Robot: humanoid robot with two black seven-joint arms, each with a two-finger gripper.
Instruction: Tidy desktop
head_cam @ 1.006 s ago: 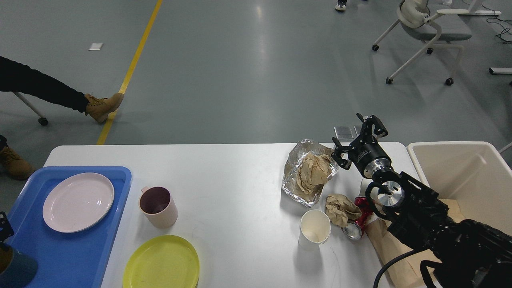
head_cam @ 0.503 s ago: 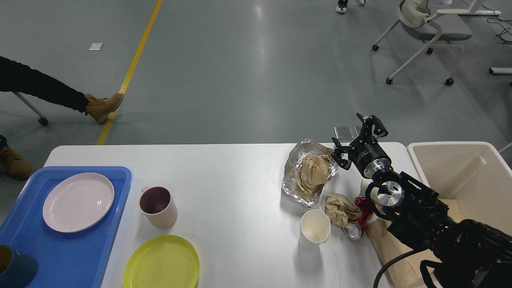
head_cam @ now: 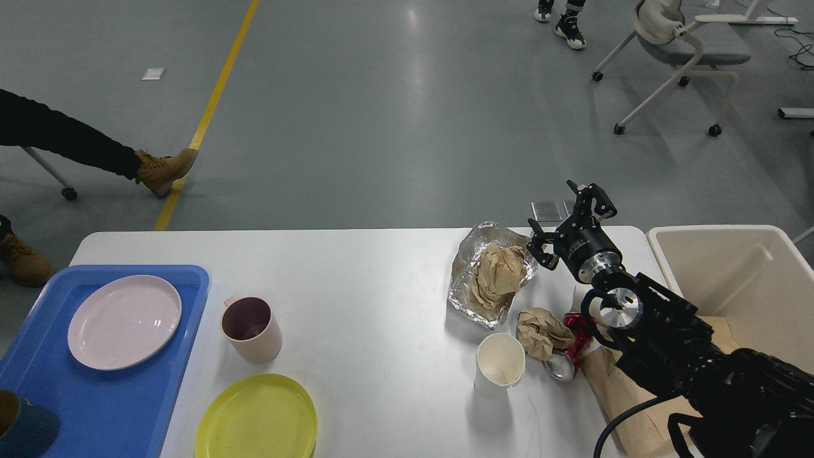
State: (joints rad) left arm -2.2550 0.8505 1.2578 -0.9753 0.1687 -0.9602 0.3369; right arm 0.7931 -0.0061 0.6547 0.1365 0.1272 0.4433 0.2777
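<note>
Hovering over the far right part of the desktop [head_cam: 381, 280], right gripper [head_cam: 569, 219] with fingers spread wide and holding nothing, one finger just beside the foil sheet [head_cam: 474, 296] and its crumpled brown paper [head_cam: 499, 273]. Sitting close together in front of it: a smaller paper wad [head_cam: 540, 329], a crushed red can [head_cam: 566, 362], a white paper cup [head_cam: 501, 364], a flat brown bag [head_cam: 620, 394] partly hidden under the arm. Standing just off the right end, the cream bin [head_cam: 731, 254]. Waiting on the left: blue tray [head_cam: 114, 407] carrying a pink plate [head_cam: 124, 321] and a dark blue cup [head_cam: 25, 429] at the corner; pink mug [head_cam: 251, 327] and yellow plate [head_cam: 256, 416] resting on bare tabletop. Left gripper not showing anywhere. Risking, judging from this layout: foil crumpling or sliding instead of lifting if pinched at a thin edge; paper ball rolling out of the foil during a carry toward the bin; forearm sweeping the paper cup or can while reaching, given how tightly the litter is packed beneath it; cup tipping easily, being light and empty-looking. Comparing with a second ago: right gripper barely shifting, same pose and same spread; the dark left gripper tip once showing at the left edge above the blue cup now gone from sight; a bystander's sneakers now showing more fully at the top edge of the floor.
</note>
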